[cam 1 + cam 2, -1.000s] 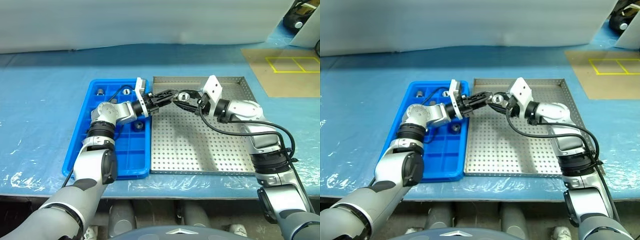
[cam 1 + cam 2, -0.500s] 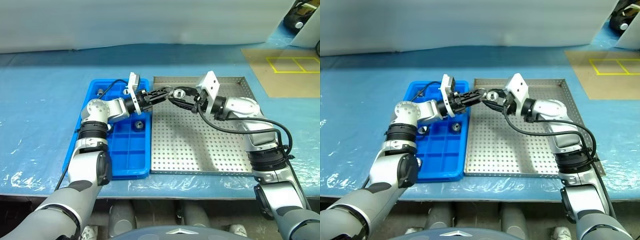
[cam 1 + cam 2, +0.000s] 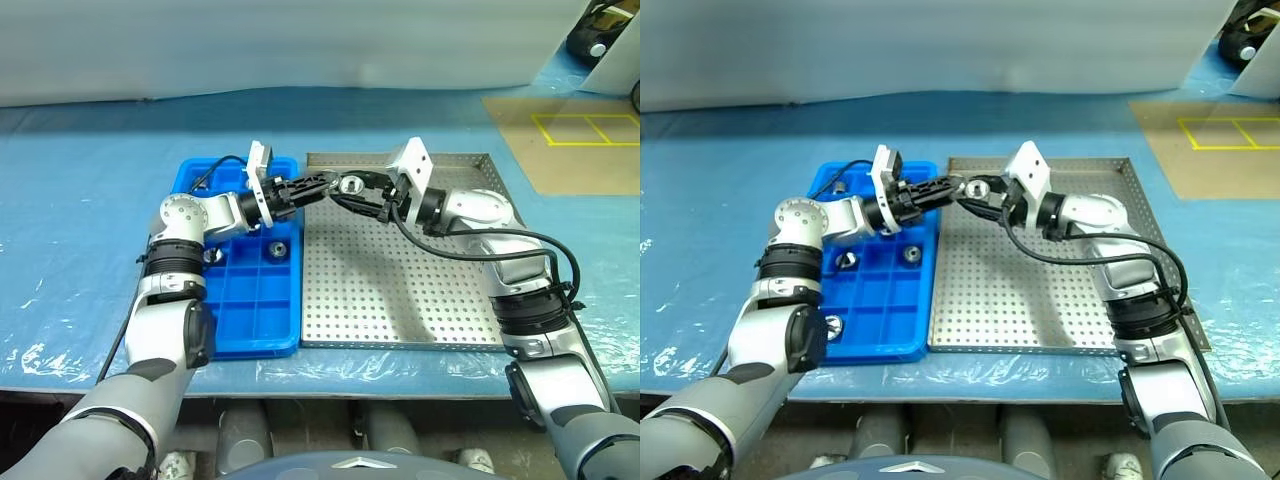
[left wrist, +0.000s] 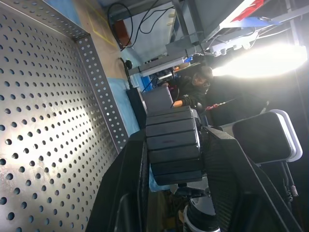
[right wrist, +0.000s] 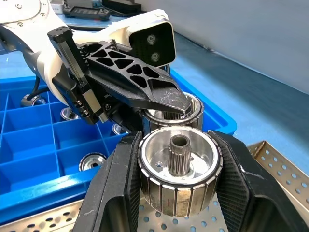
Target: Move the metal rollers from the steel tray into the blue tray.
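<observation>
The blue tray (image 3: 240, 300) lies on the left of the table, and several metal rollers (image 3: 911, 254) sit in separate compartments of it, one each, among them one (image 3: 846, 260) near the left arm and one (image 3: 833, 324) near the front left corner. Above the right edge of this tray the left gripper (image 3: 318, 184) points to the right with its two black fingers a little apart; in the right wrist view their tips lie on the rim of a ring-shaped roller (image 5: 170, 110), but I cannot tell if they really pinch it. Just to the right, over the far left corner of the steel tray (image 3: 440, 300), the right gripper (image 3: 345, 190) points to the left and meets the left one tip to tip. Its fingers are closed around one roller (image 5: 179, 169), a shiny cylinder with a central hub, held in the air. The perforated floor of the steel tray is well below both grippers.
</observation>
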Controlling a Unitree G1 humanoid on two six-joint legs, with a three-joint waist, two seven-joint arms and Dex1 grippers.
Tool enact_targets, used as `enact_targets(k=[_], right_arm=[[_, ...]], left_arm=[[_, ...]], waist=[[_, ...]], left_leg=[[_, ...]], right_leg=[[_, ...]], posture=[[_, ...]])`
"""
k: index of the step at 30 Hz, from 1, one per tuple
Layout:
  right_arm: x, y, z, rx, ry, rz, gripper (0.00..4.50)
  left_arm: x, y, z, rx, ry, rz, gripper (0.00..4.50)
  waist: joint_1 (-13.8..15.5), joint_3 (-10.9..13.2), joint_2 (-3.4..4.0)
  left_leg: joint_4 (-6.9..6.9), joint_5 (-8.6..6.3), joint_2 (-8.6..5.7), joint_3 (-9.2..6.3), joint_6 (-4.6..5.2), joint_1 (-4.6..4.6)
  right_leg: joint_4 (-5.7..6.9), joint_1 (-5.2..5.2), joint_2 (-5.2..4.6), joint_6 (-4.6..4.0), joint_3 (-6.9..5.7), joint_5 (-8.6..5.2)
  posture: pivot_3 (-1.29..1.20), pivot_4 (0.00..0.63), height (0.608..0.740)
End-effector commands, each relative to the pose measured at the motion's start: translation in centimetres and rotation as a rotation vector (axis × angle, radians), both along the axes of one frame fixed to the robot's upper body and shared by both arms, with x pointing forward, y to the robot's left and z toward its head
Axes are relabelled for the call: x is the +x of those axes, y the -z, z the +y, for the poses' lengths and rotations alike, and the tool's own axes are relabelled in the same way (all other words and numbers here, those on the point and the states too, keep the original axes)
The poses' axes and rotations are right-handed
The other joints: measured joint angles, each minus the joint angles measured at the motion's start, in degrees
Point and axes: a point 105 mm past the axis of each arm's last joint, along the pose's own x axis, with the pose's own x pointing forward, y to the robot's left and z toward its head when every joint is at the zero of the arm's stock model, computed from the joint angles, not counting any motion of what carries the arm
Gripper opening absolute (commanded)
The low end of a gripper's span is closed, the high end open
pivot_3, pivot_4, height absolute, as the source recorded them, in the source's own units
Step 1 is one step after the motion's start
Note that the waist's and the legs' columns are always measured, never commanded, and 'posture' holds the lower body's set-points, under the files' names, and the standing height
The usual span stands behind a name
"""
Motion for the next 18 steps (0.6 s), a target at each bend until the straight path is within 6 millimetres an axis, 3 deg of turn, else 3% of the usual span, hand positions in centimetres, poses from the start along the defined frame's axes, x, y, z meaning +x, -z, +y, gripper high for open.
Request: enact_targets(k=[1,8,12,15,18], right_arm=[[1.4,-0.3,-4.1,-0.005,0.153,-0.009,1.7],[1.6,-0.2,-4.9,-0.008,0.171,-0.007,1.7],[1.7,0.5,-6.2,-0.065,0.203,-0.018,1.7],[1.7,0.7,-6.9,-0.074,0.221,-0.024,1.7],[1.5,0.3,-6.4,-0.05,0.2,-0.028,1.7]], left_arm=[[1.1,-3.3,5.9,-0.033,-0.179,-0.131,1.29],[2.0,-2.9,8.3,0.052,-0.297,-0.196,1.29],[2.9,-3.6,9.2,0.15,-0.436,-0.419,1.29],[3.5,-4.5,8.9,0.225,-0.495,-0.582,1.29],[3.7,-5.5,7.9,0.251,-0.489,-0.703,1.29]], waist=[[0.0,0.0,0.0],[0.02,0.0,0.0],[0.13,0.0,-0.01],[0.0,0.08,-0.14],[-0.03,0.09,-0.15]], left_leg=[[0.0,0.0,0.0,0.0,0.0,0.0],[0.0,0.0,0.0,0.0,-0.01,0.0],[0.01,0.0,-0.01,-0.02,0.0,-0.04],[0.02,0.0,0.01,-0.09,0.0,-0.09],[-0.06,0.02,0.06,-0.13,-0.03,-0.09]], right_leg=[[0.0,0.0,0.0,0.0,0.0,0.0],[0.01,0.0,0.0,0.0,-0.01,0.0],[-0.01,0.01,-0.02,0.0,-0.01,0.0],[-0.01,0.01,0.0,0.0,-0.03,0.0],[-0.09,0.0,0.05,0.01,-0.01,0.0]], posture=[[-0.21,0.15,0.74],[-0.2,0.15,0.74],[-0.2,0.15,0.74],[-0.2,0.15,0.74],[-0.2,0.15,0.74]])
